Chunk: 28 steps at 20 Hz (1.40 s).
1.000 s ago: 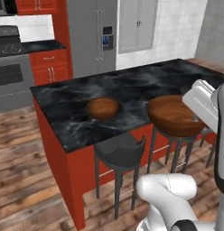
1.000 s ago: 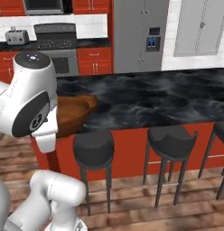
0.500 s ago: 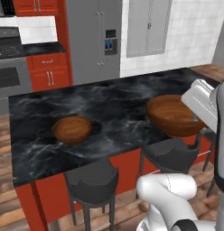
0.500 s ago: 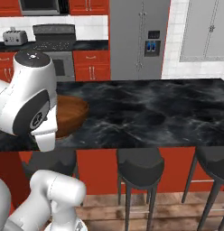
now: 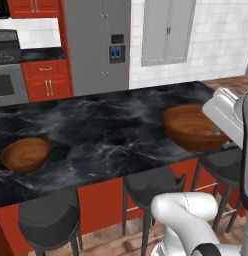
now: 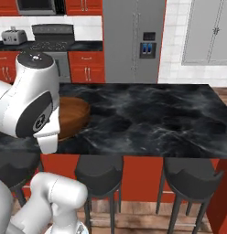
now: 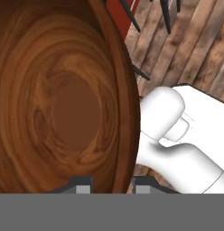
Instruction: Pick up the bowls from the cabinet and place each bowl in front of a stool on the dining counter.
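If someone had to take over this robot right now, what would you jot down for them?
Tool: shut on the held bowl, one finger inside the rim and one outside, carried in front of the dining counter at the arm's side.
Placed bowl: resting on the counter, above the leftmost stool in the left base view. That one looks done.
Left: set the held bowl down in front of another stool, probably the middle or right one, then let go.

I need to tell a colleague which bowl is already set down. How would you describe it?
Find the dining counter, black marble on a red base. Near its front edge, above a dark stool, sits a bowl. Unlike the other bowl, at the robot's wrist, it rests alone.
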{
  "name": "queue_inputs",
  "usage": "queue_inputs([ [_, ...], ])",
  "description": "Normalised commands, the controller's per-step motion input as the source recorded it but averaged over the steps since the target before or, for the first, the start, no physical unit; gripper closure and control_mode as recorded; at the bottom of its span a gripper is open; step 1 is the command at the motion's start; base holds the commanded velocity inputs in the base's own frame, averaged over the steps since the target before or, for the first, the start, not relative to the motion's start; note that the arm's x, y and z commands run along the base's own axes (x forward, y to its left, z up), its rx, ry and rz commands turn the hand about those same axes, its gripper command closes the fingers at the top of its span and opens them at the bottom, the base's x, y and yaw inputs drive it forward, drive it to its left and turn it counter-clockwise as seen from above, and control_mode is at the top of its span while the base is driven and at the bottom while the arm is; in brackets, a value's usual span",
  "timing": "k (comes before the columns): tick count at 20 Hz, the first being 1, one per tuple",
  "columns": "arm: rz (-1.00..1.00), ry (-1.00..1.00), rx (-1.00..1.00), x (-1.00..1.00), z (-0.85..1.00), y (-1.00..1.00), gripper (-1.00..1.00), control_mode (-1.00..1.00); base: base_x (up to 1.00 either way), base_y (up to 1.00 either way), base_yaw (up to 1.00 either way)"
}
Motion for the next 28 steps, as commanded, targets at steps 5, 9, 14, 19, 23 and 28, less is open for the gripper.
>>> queue_inputs([
  [5,0.0,0.0,0.0,0.0,0.0,0.0,1.0,1.0,0.8,-0.2,0.09],
  [9,0.0,0.0,0.0,0.0,0.0,0.0,1.0,1.0,0.85,0.0,0.12],
  [14,0.0,0.0,0.0,0.0,0.0,0.0,1.0,1.0,0.66,-0.01,0.19],
  [19,0.16,0.02,0.05,0.88,-0.37,-0.02,1.0,-1.0,0.0,0.0,0.0],
  [23,0.1,0.04,0.04,1.0,-0.53,-0.02,1.0,-1.0,0.0,0.0,0.0],
  [28,0.08,0.07,0.02,1.0,-0.74,0.0,1.0,-1.0,0.0,0.0,0.0],
])
